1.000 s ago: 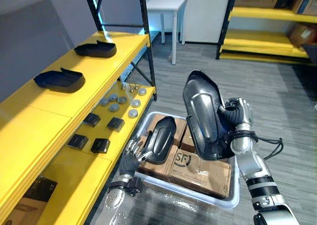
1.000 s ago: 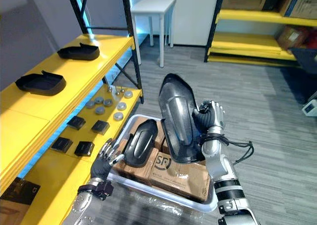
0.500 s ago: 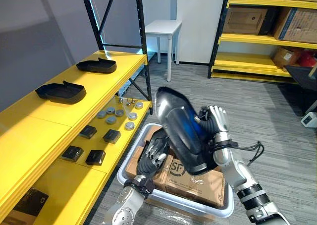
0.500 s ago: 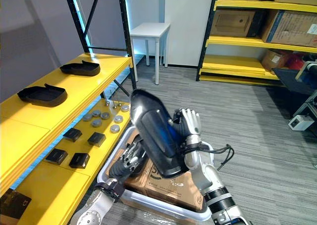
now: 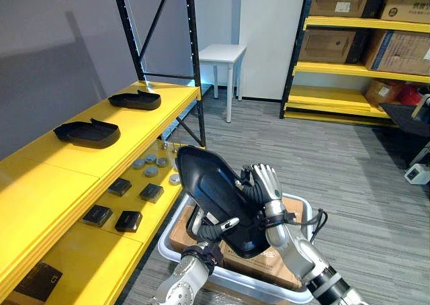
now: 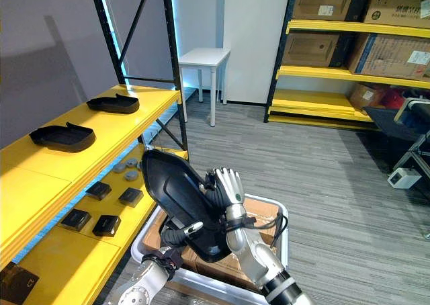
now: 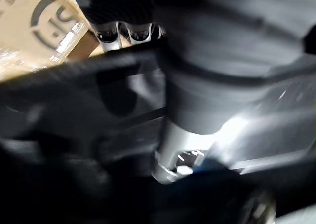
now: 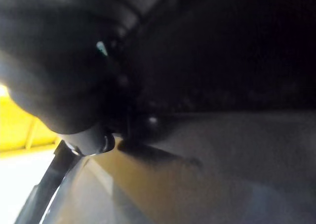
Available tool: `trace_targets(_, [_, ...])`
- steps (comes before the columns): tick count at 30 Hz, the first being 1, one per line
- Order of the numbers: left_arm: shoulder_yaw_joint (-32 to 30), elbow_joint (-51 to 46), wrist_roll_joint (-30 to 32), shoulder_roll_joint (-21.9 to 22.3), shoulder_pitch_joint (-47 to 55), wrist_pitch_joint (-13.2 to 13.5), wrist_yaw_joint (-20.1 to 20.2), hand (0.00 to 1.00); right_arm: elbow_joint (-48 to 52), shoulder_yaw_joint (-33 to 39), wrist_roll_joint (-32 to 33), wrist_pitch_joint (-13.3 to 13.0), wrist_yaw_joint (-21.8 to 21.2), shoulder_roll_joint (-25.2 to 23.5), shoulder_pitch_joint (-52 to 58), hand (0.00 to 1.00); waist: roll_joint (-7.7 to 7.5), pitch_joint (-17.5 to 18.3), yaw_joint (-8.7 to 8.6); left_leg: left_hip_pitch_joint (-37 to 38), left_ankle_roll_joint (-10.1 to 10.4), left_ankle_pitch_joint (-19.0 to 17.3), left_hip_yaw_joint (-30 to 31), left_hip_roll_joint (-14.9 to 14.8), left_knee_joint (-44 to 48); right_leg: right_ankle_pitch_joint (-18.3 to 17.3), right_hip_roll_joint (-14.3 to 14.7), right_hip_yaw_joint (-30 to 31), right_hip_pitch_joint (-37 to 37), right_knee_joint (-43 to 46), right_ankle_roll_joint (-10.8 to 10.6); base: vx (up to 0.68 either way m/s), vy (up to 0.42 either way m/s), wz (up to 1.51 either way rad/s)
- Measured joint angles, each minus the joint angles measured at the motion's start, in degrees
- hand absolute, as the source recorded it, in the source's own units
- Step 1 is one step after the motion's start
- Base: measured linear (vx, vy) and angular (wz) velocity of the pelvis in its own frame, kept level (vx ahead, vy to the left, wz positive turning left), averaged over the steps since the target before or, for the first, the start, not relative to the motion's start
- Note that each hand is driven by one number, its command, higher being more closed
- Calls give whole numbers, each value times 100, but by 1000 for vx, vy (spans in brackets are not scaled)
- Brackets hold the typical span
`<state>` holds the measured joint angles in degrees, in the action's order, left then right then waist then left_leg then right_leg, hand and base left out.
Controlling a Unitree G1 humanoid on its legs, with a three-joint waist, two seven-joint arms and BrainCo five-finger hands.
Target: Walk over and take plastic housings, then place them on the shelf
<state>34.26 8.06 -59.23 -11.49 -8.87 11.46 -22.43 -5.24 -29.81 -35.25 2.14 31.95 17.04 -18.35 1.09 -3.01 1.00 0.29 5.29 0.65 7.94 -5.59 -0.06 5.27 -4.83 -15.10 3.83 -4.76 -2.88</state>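
Shelving, yellow [image 5: 47, 177], black uprights, along the robot's left: we list an upper board and a lower board.

Rack, yellow [image 5: 336, 102], against the far wall, holding cartons [image 5: 329, 44]. Small white table [image 5: 222, 52] near it.

Tote, white [image 5: 265, 288], on the floor beside the shelving's lower board, with cardboard boxes [image 5: 183, 228] inside.

Large housing [image 5: 215, 187], black and glossy, one item, held tilted in the air above the tote, its pointed end up and toward the shelving.

Right arm: it comes up from the lower right, forearm angled toward the middle. Right hand [image 5: 266, 184] sits at the large housing's far edge, its fingers pressed close together and curled over the rim.

Left arm: it rises from below, wrist beneath the load. Left hand [image 6: 176, 236] is under the large housing's lower end, with one silver finger [image 6: 192, 227] lying across its face. The rest is hidden, so we cannot tell how the fingers stand.

Shelved housings, black, two items on the upper board: the nearer [image 5: 87, 132] and the farther [image 5: 136, 100], well apart.

Black blocks [image 5: 152, 192], four, on the lower board.

Grey discs [image 5: 151, 162], a cluster just beyond the blocks.
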Motion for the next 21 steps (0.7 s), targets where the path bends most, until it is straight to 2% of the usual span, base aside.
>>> trace_targets(1, [-126,-3,65,159,0,183,-180,100,-1,-18,174,0,89,66,93,100,0,0,6,-7,0,1,20,2,-3,0,0,-20,5,0,0,-2,-1,9])
trace_targets(2, [-188,-2,201,234,-3,245,-341,100,1,-24,297,0,167,78,143,100,0,1,0,-30,2,4,63,5,-4,-1,-1,-56,6,1,0,-5,-4,16])
trace_targets(7, [-424,-2,651,503,-15,372,-786,100,-36,-137,686,-2,450,79,172,100,0,-1,16,-320,66,261,395,3,-101,-61,-10,-683,26,8,32,-13,-40,62])
trace_targets(8, [-498,-3,709,531,-19,375,-818,100,-74,-188,799,-2,506,76,165,100,1,0,15,-411,-57,267,-40,-87,-176,-72,-25,-957,53,25,53,-15,-29,97])
trace_targets(9, [-537,-5,776,557,-22,375,-819,100,-81,-188,798,-2,528,72,126,100,2,-1,-19,-461,-76,251,-443,-191,-182,-78,-35,-1115,76,32,58,-15,-9,111])
trace_targets(10, [-629,-9,883,635,-23,377,-819,100,-110,-190,798,-3,551,66,64,100,-2,-8,-10,-556,-103,253,-1297,-389,-159,-118,-85,-1376,81,68,35,-6,-6,100])
trace_targets(11, [-669,-9,890,673,-24,380,-820,100,-146,-193,797,-7,563,55,32,100,2,-11,-8,-615,-140,265,-1727,-488,-109,-153,-123,-1498,78,116,9,-7,10,131])
trace_targets(12, [-785,-10,895,745,-23,380,-825,100,-265,-218,797,-40,583,27,-59,100,6,-12,-5,-747,-255,334,-2796,-755,117,-284,-224,-1801,43,330,-81,28,40,112])
trace_targets(13, [-845,-25,895,749,-23,383,-824,100,-292,-241,797,-42,586,-16,-152,0,5,-13,17,-784,-330,386,-3375,-902,254,-359,-305,-1923,3,472,-120,54,65,100])
trace_targets(15, [-976,-70,895,747,-20,392,-811,100,-384,-247,797,-43,591,-182,-245,0,7,-14,100,-790,-460,497,-4089,-982,407,-426,-484,-2085,-30,635,-208,123,132,54])
trace_targets(16, [-1081,-143,894,724,16,394,-753,100,-419,-249,795,-44,607,-321,-308,0,6,-14,193,-762,-344,575,-4116,-869,357,-435,-593,-2107,-17,640,-230,127,170,36])
trace_targets(17, [-1127,-215,894,698,69,394,-726,100,-423,-251,795,-48,607,-393,-336,0,2,-14,211,-730,-310,587,-4111,-790,294,-434,-649,-2127,10,639,-239,118,189,25])
trace_targets(18, [-1207,-417,927,649,224,393,-701,100,-419,-263,795,-109,607,-518,-356,0,-17,-9,240,-635,-292,603,-4095,-606,161,-436,-785,-2178,84,644,-251,132,193,29])
trace_targets(19, [-1285,-606,1034,631,382,392,-685,100,-408,-276,802,-206,605,-609,-341,0,-54,-30,289,-506,-294,570,-4069,-394,59,-532,-1022,-2264,169,817,-366,176,236,39])
trace_targets(20, [-1305,-652,1113,630,438,388,-683,100,-403,-277,836,-245,600,-631,-320,0,-75,-34,290,-448,-297,529,-4022,-279,37,-618,-1188,-2362,206,1019,-446,167,199,56])
trace_targets(21, [-1317,-684,1227,636,467,368,-682,100,-381,-269,988,-312,597,-623,-272,0,-102,-46,278,-366,-302,402,-3868,-97,38,-756,-1475,-2521,261,1459,-531,181,205,93])
